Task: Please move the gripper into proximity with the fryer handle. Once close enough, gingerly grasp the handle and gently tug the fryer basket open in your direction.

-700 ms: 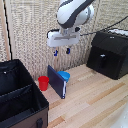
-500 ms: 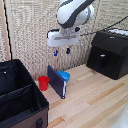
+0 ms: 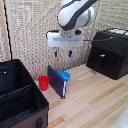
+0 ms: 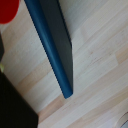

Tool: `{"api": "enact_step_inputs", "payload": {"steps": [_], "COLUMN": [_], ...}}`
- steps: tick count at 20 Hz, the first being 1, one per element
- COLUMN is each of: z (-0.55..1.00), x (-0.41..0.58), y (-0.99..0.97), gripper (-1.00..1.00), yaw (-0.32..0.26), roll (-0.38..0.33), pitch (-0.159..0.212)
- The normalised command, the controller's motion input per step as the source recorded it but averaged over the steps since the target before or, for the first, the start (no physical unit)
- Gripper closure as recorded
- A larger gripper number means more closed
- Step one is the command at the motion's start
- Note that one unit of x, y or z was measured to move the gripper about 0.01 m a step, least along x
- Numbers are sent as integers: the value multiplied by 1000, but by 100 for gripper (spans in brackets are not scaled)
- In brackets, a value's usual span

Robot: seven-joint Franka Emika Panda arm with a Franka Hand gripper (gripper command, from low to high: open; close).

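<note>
My gripper (image 3: pixel 62 53) hangs from the white arm in mid-air at the middle of the exterior view, with its two blue-tipped fingers (image 3: pixel 55 52) apart and nothing between them. The black boxy fryer stands at the exterior view's right. Its glossy fryer basket (image 3: pixel 106 64) forms the front face, with the small black fryer handle (image 3: pixel 101 60) jutting from it. The gripper is well to the left of the handle and higher than it. The wrist view shows no fingers and no fryer.
A dark blue flat board (image 3: pixel 56 81) stands on edge below the gripper and crosses the wrist view (image 4: pixel 55 45). A blue bowl (image 3: pixel 64 76) and a red cup (image 3: pixel 43 82) sit beside it. A large black divided fabric case (image 3: pixel 17 100) is at the exterior view's left. A light wooden tabletop (image 3: pixel 95 102) lies below.
</note>
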Motion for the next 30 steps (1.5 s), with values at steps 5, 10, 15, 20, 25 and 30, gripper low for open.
{"api": "enact_step_inputs", "payload": {"steps": [5, 10, 15, 20, 25, 30], "z": [0, 0, -33, -101, -17, 0], "x": [0, 0, 0, 0, 0, 0], "y": [0, 0, 0, -15, -103, -171], "gripper": [-100, -100, -100, -100, -100, -100], "yaw": [-270, -153, -40, 0, 0, -12], "roll": [-180, -232, -360, -375, -375, -375], "pitch": [-41, -39, -17, -54, -142, -171]}}
